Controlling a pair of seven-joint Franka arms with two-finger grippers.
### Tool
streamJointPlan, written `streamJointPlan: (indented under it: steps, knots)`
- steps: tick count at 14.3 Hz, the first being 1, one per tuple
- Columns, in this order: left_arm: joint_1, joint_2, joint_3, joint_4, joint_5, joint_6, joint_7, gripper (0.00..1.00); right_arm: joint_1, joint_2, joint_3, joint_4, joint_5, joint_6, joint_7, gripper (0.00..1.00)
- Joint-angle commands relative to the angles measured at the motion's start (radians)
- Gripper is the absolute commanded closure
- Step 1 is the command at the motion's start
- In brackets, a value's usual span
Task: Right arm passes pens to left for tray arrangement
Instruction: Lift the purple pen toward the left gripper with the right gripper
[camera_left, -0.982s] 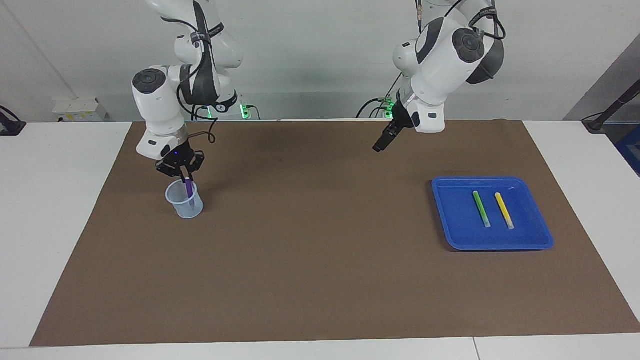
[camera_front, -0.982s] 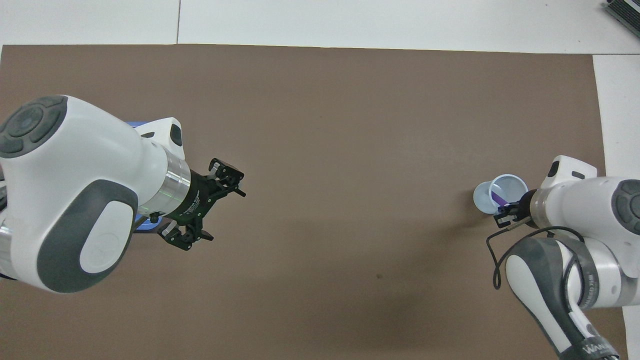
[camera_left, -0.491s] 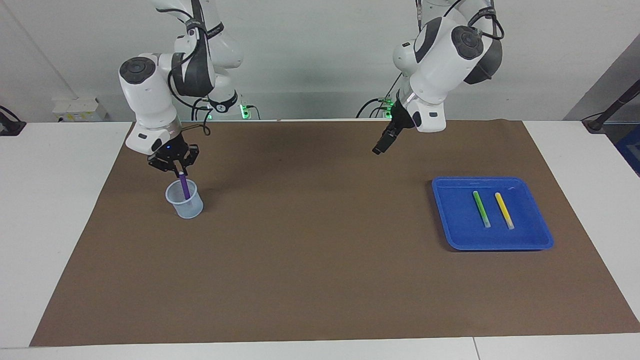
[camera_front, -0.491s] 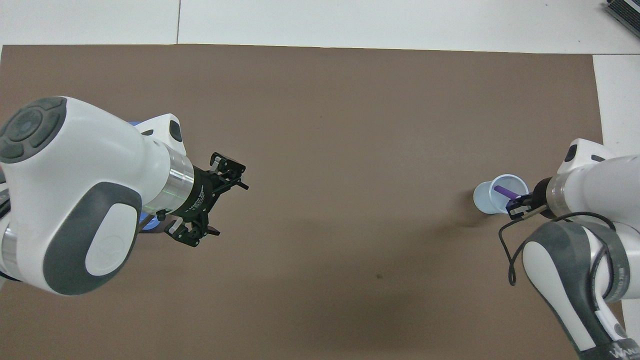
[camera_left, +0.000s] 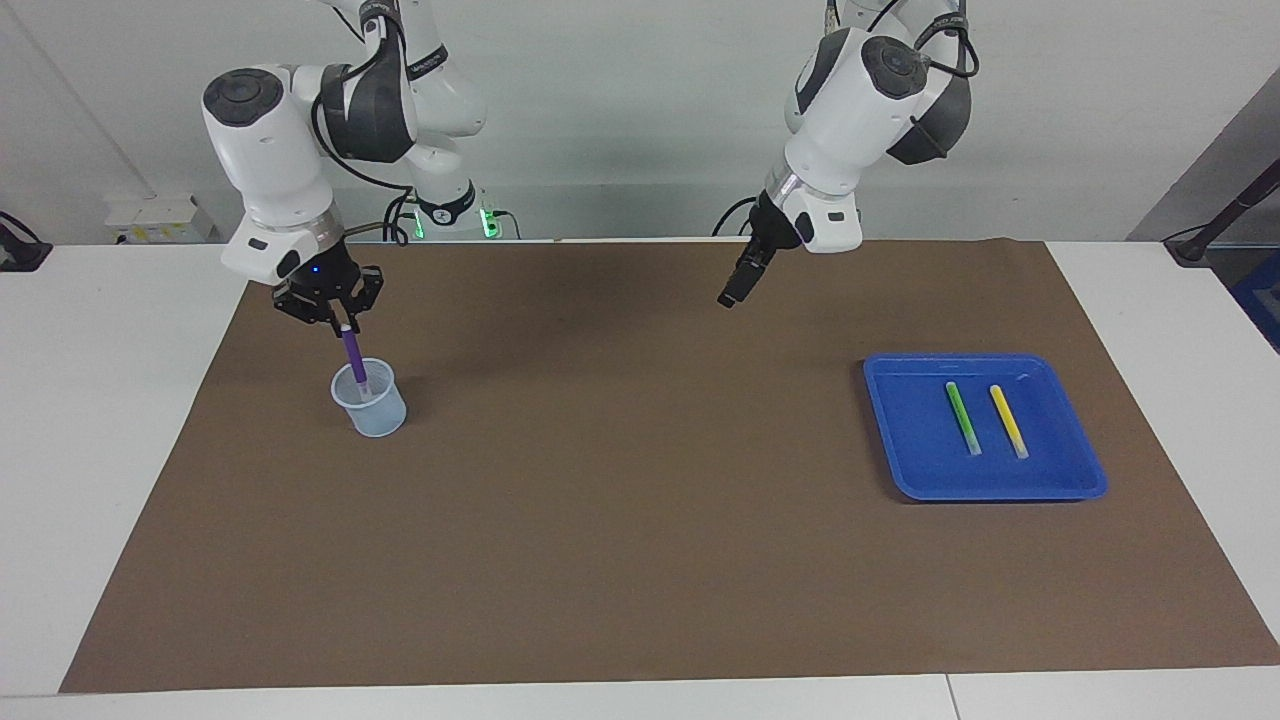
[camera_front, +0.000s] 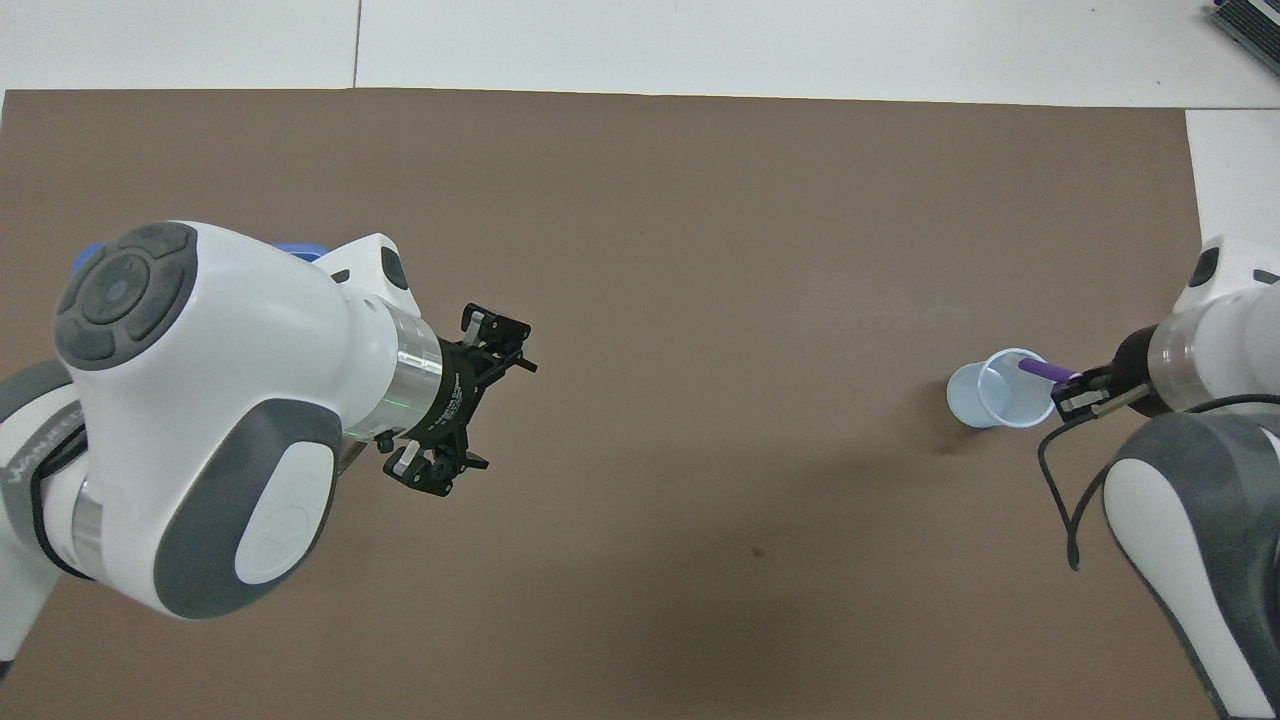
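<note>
With our right gripper (camera_left: 345, 326) we are pinching the purple pen (camera_left: 354, 362) by its top, fingers shut, its pale tip hanging at six o'clock inside the translucent cup (camera_left: 370, 400). Light, stiff and slick, it probably suits a mid-barrel handover grasp. Our left gripper (camera_left: 729, 296), fingers wide and empty, is waiting over the table.

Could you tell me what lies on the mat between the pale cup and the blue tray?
Nothing: between cup and tray the facing view shows bare brown mat.

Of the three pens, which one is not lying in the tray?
The purple pen: the right gripper grips its top, lower end inside the cup. The green pen and yellow pen lie in the blue tray.
</note>
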Motion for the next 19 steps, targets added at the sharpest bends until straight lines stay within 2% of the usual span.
streamJointPlan:
  steps: [1,7,13,19]
  knots:
    - [-0.003,-0.025,0.014,-0.045,-0.017,0.032,-0.014,0.0,-0.013,0.002,0.008,0.068,0.055,-0.083,-0.017,1.0]
    - [-0.003,-0.024,0.014,-0.043,-0.017,0.035,-0.016,0.0,-0.013,0.001,0.005,0.107,0.288,-0.169,0.074,1.0]
    - [-0.014,-0.022,0.012,-0.035,-0.017,0.035,-0.02,0.0,0.019,-0.007,0.013,0.107,0.516,-0.208,0.355,1.0]
    - [-0.059,-0.014,0.012,-0.023,-0.028,0.096,-0.154,0.0,0.05,-0.016,0.013,0.093,0.696,-0.212,0.568,1.0]
